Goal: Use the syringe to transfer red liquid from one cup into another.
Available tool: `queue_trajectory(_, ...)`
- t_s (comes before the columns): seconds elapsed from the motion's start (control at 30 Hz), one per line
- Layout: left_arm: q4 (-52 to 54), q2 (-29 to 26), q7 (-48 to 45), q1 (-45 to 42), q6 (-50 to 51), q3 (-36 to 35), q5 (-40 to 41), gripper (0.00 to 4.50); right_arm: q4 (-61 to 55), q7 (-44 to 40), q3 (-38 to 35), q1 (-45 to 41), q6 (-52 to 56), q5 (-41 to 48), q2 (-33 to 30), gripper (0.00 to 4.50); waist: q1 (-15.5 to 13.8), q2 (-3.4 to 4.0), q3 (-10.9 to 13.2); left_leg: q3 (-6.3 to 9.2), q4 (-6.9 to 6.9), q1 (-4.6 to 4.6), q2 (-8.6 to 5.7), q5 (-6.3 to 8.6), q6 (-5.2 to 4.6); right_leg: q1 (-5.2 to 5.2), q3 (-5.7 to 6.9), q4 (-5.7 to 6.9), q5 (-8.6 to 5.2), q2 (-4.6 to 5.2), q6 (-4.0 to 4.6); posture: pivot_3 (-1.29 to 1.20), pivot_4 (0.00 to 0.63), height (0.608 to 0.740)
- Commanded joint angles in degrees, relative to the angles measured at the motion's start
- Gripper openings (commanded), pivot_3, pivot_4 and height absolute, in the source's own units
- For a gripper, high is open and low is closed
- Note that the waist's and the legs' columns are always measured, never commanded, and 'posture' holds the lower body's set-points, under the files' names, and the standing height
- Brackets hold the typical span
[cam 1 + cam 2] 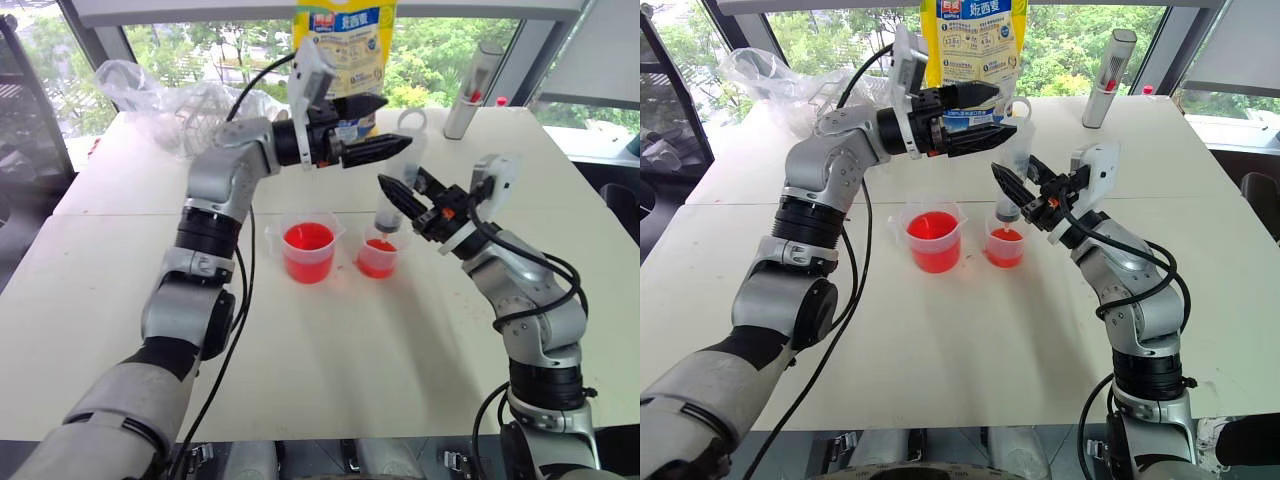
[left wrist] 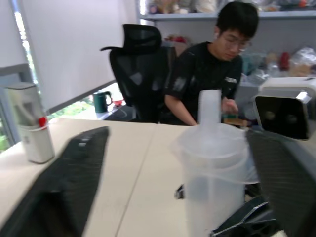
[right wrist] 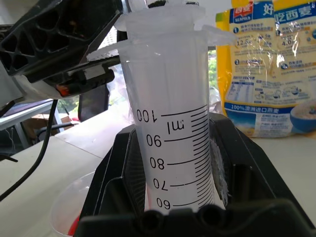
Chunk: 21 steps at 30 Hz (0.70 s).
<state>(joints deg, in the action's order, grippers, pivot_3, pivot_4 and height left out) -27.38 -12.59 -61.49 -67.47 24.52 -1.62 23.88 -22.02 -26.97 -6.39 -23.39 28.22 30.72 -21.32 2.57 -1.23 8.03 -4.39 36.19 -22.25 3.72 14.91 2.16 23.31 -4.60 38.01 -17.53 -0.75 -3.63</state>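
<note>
On the tabletop, placed from the handled beaker:

Tabletop (image 1: 330,380): broad, pale and flat; it carries everything below.

Cereal bag (image 1: 970,40): yellow, upright, well behind the handled beaker, near the window edge.

Grey cylinder (image 1: 1108,78): tall, with a red dot, far behind and to the right of the beaker.

Handled beaker (image 1: 933,240): clear plastic with a side handle and spout, standing upright, part-filled with red liquid (image 1: 932,226). Likely light and thin-walled, so easy to nudge or tip.

Small cup (image 1: 1005,243): clear and handleless, just beside the beaker on its right, apart from it, with red liquid in its bottom.

Syringe (image 1: 1015,175): upright and slightly tilted over the small cup, tip down into it. The right wrist view shows a clear graduated barrel with a flange above. Judged stiff and light but smooth, so it could slip; the barrel just under the flange is the sensible hold, with the plunger top left free for the other pincer.

Right pincer (image 1: 1012,192): clamped on the syringe barrel, both black fingers against its sides, right of the beaker and above the small cup.

Left pincer (image 1: 1002,112): fingers spread apart and holding nothing, pointing rightward, above and behind the beaker, close by the syringe's plunger top. Whether it touches the plunger I cannot tell.

Step, as a judgement: liquid is in both vessels, so the transfer looks well under way.
</note>
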Motion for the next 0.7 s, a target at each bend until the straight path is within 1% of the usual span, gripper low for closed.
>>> queue_trajectory(0.03,6.9,-3.6,1.5,0.0,2.4,-3.7,3.1,4.47,-3.1,-0.1,-0.3,-0.2,-1.4,0.9,0.3,1.41,0.0,0.00,0.0,0.01,-0.01,0.01,0.01,0.00,0.00,0.00,-0.01,0.00,0.00,0.00,0.00,0.00,0.150,0.740)
queue_trajectory(0.17,11.9,-8.0,2.9,3.7,4.7,-4.4,3.7,4.47,-3.0,-0.2,-0.2,0.0,-1.3,0.9,0.3,1.41,0.0,0.03,0.0,0.01,-0.02,0.11,0.04,0.00,0.00,-0.03,-0.05,0.04,0.00,0.00,0.00,0.00,0.150,0.740)
queue_trajectory(0.27,16.7,-10.7,3.6,8.5,6.8,-4.3,4.2,4.47,-2.8,-0.2,-1.0,-0.9,-0.6,1.6,-0.3,1.41,-0.1,0.03,0.0,0.01,0.00,0.16,0.06,0.00,0.01,-0.10,-0.03,0.06,0.00,0.03,0.00,0.00,0.150,0.740)
queue_trajectory(0.4,23.2,-13.0,5.0,15.4,9.4,-3.9,4.8,4.47,-1.3,0.3,-2.6,-4.7,2.4,2.6,-2.8,1.41,-0.1,0.03,0.0,0.01,0.02,0.15,0.09,-0.01,0.01,-0.10,-0.04,0.08,0.00,0.12,0.00,0.00,0.150,0.740)
queue_trajectory(0.47,25.5,-13.4,5.6,17.4,10.1,-3.6,4.9,4.47,-0.2,0.5,-3.2,-6.5,4.3,2.8,-4.5,1.41,-0.1,0.03,0.0,0.01,0.04,0.13,0.08,-0.01,0.01,-0.09,-0.03,0.08,0.00,0.17,0.00,0.00,0.150,0.740)
queue_trajectory(0.6,29.8,-13.6,7.8,21.9,11.4,-4.2,5.9,4.47,5.9,0.0,-4.7,-14.3,14.1,4.0,-11.8,1.41,-0.2,0.02,0.0,0.00,0.03,0.15,0.06,-0.01,0.01,-0.12,-0.04,0.06,0.00,0.25,0.00,0.00,0.150,0.740)
queue_trajectory(0.67,31.4,-13.4,8.6,23.2,11.3,-3.8,5.8,4.47,8.8,-2.3,-4.1,-18.8,21.9,5.4,-17.5,1.41,-0.2,0.04,0.0,-0.02,0.03,0.15,0.04,-0.01,0.01,-0.12,-0.05,0.06,0.00,0.33,0.00,0.00,0.150,0.740)
queue_trajectory(0.7,32.2,-13.3,9.0,23.9,11.2,-3.6,5.9,4.47,11.2,-3.7,-3.4,-21.9,28.2,6.7,-20.9,1.41,-0.2,0.05,0.0,-0.01,0.02,0.13,0.03,-0.01,0.01,-0.12,-0.05,0.04,0.00,0.35,0.00,0.00,0.150,0.740)
